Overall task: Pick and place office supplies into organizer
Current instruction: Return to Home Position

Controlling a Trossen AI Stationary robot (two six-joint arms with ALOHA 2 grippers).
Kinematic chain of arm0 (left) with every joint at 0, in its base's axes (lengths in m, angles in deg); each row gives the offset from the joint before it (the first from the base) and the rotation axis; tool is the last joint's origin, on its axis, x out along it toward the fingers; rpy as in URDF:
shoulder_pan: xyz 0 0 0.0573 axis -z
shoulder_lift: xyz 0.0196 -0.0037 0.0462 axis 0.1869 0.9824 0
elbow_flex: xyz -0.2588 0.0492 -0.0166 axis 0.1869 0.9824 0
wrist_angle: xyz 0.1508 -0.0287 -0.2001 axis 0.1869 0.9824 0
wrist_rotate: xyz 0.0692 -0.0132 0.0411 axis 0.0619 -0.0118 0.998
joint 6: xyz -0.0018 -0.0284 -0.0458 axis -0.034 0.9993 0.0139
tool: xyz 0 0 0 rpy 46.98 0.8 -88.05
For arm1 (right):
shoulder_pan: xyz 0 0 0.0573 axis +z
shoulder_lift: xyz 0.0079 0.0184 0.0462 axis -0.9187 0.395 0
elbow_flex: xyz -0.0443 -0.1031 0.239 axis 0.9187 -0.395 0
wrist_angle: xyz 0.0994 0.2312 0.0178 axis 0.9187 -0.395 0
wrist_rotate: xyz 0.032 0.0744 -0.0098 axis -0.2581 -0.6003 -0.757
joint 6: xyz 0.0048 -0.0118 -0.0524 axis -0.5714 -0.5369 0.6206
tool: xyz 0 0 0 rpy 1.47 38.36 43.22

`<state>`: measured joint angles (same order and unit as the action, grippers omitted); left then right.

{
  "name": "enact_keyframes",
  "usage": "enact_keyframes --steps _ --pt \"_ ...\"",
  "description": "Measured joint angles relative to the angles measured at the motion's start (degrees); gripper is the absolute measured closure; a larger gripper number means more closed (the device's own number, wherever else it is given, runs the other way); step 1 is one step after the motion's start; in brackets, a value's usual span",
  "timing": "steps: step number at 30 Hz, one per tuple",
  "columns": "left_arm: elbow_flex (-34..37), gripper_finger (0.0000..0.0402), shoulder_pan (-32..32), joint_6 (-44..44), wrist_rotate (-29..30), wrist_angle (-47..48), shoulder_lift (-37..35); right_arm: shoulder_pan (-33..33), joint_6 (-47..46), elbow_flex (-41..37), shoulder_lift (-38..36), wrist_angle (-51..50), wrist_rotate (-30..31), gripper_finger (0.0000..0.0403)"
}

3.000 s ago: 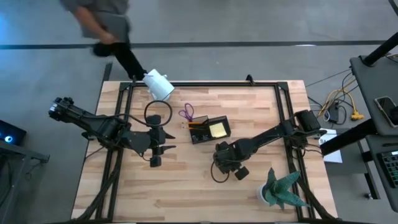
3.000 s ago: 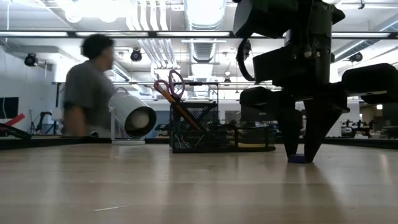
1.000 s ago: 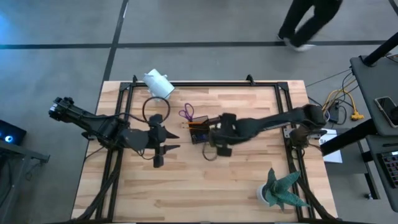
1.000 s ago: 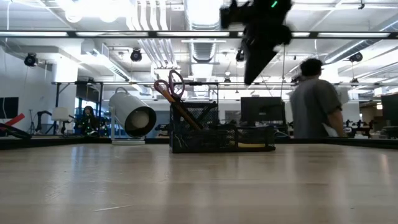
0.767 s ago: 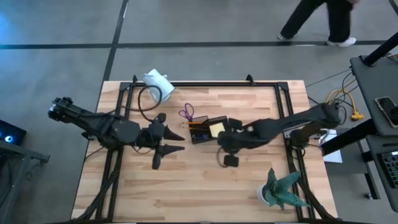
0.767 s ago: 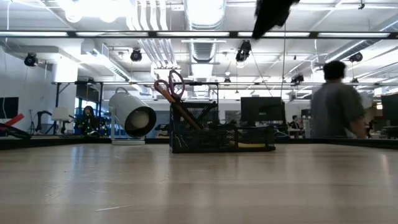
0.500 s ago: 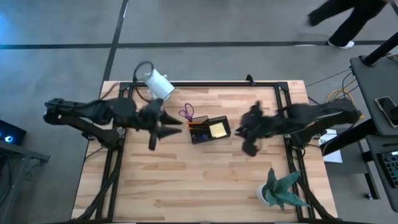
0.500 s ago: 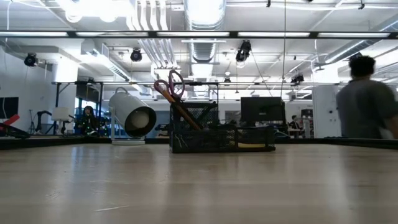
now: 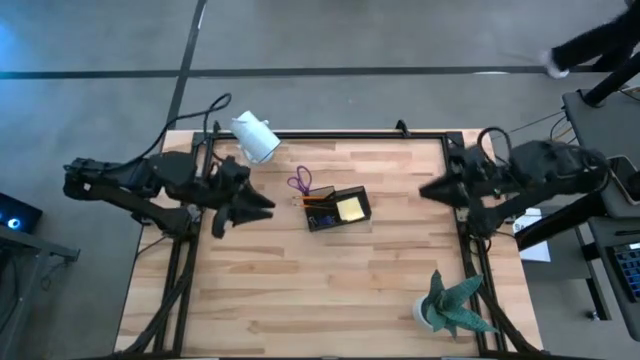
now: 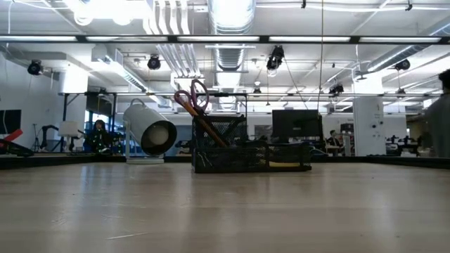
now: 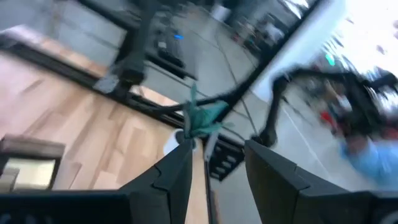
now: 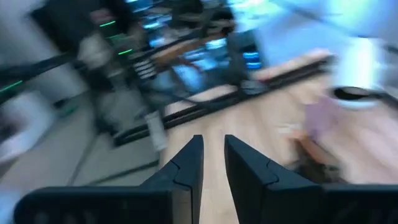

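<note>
The organizer (image 9: pixel 338 209), a dark mesh box, stands at the table's middle. A yellow sticky-note pad (image 9: pixel 350 208) lies in its right compartment. Purple-handled scissors (image 9: pixel 299 183) and an orange pencil (image 10: pixel 204 121) stick up out of its taller left compartment (image 10: pixel 216 144). My left gripper (image 9: pixel 258 204) hovers left of the organizer, open and empty; in the left wrist view the left gripper (image 11: pixel 217 149) has nothing held between its fingers. My right gripper (image 9: pixel 428 189) hangs by the table's right rail, narrowly open and empty, as the right gripper (image 12: pixel 212 142) also shows in its wrist view.
A white cylindrical lamp (image 9: pixel 255 136) lies at the far left of the table. A green plant (image 9: pixel 452 306) stands at the near right corner. Black frame rails (image 9: pixel 462 230) run along the table's sides. A person (image 10: pixel 441 112) passes beyond the far right.
My right gripper has pulled back from above the organizer toward the table's right edge, rising and rolling as it went. My left gripper has risen and drifted toward the far left, also rolling. The organizer and its contents have stayed put, but a small blue item has been added.
</note>
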<state>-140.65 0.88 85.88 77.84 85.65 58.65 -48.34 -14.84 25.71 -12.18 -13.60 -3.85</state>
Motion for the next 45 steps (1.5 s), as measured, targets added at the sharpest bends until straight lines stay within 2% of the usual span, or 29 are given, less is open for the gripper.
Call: enact_keyframes --steps 3,6,8,11,14,16,18,24,29,31,37,41,43,45 --pt "1.0 0.0272 0.0 -4.9 -2.7 -0.6 -1.3 0.8 2.7 -1.9 -2.3 1.3 -5.2 0.0344" --pt "3.7 0.0272 -2.2 -10.1 -2.8 -2.8 -4.1 0.3 3.1 -6.4 -6.2 0.7 -5.9 0.0344" --pt "7.4 0.0272 -3.9 -11.4 -4.1 -6.1 -6.1 0.3 -0.3 -11.2 -9.8 2.3 -5.5 0.0344" --pt "15.9 0.0272 -4.7 -14.8 -9.2 -20.9 -9.1 0.4 -1.1 -20.7 -16.4 11.4 -5.8 0.0344" --pt "25.4 0.0272 -5.3 -17.8 -10.6 -35.2 -11.5 0.3 3.2 -29.9 -22.7 23.3 -5.6 0.0344" --pt "30.6 0.0272 -6.6 -18.0 -10.2 -39.1 -12.6 0.2 5.6 -34.9 -26.5 29.2 -4.9 0.0344" --pt "34.8 0.0272 -8.6 -16.8 -10.1 -40.9 -13.9 -0.2 7.0 -38.7 -30.1 30.2 -3.3 0.0344" --pt "43.6 0.0272 -15.6 -13.3 -12.2 -42.5 -22.8 -0.9 5.1 -47.3 -42.6 28.3 -1.9 0.0344" --pt "50.1 0.0272 -18.2 -12.8 -13.7 -41.6 -30.1 -0.9 5.9 -53.8 -52.2 27.9 -2.6 0.0344" --pt "52.9 0.0272 -18.2 -12.8 -13.3 -41.5 -32.8 -0.9 6.7 -55.6 -52.7 27.9 -2.9 0.0344" --pt "60.6 0.0272 -18.5 -14.2 -5.3 -39.4 -42.9 -1.2 7.6 -58.4 -50.8 26.4 -1.7 0.0344" --pt "64.1 0.0272 -18.7 -16.0 -4.4 -38.0 -51.0 -1.2 9.7 -58.6 -51.6 26.3 -0.1 0.0344" --pt "64.9 0.0272 -18.7 -15.6 -4.4 -32.9 -54.6 -1.2 9.8 -58.7 -52.4 25.4 3.6 0.0344" --pt "65.7 0.0272 -18.8 -13.6 -4.1 -27.9 -53.5 -1.2 8.8 -58.9 -52.6 24.8 7.3 0.0344"
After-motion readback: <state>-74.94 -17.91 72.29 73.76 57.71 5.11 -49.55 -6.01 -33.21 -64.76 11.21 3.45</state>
